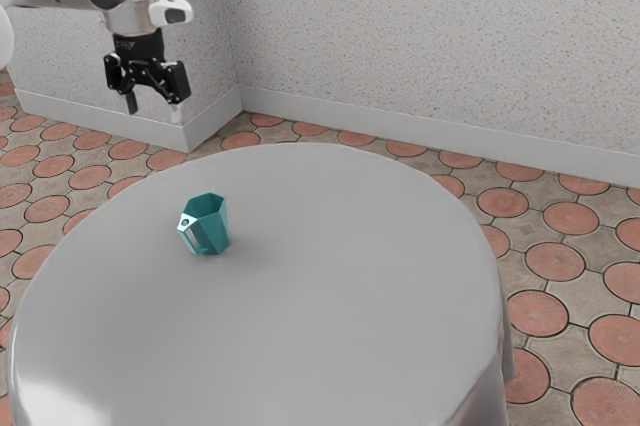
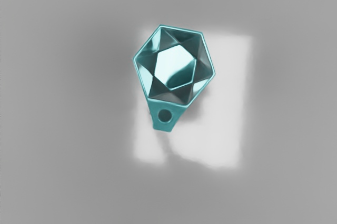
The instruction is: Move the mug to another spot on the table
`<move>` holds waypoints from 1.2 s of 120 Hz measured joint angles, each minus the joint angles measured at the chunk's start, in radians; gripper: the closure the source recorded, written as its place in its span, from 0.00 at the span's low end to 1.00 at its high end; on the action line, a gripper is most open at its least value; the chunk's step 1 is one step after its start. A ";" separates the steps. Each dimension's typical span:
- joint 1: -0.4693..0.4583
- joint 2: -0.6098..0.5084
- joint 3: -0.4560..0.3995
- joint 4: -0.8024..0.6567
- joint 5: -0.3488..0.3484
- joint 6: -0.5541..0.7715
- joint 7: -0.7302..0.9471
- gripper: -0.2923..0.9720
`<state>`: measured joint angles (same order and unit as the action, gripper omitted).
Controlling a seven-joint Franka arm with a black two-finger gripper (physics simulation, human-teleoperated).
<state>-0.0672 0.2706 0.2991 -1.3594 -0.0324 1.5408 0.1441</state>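
A teal faceted mug stands upright on the round grey table, toward the exterior view's left, its small handle with a hole pointing to the left front. My black gripper hangs high above the table's far left edge, well up from the mug, with its fingers spread apart and nothing between them. From above, the wrist view looks straight down into the mug, and its handle sticks out from the hexagonal rim.
The table's grey top has a bright patch of light around the mug. A tiled floor surrounds the table, and a speckled wall with a white skirting board runs behind it.
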 joint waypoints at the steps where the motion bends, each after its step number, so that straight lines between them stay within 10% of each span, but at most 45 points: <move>1: 0.000 0.000 0.000 0.000 0.000 0.000 0.000 0.23; 88: 0.012 -0.068 0.002 -0.493 0.025 0.405 0.213 0.23; 144: 0.009 0.029 0.003 -0.591 -0.140 0.607 0.357 0.23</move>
<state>-0.0578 0.2998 0.3021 -1.9503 -0.1721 2.1474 0.5012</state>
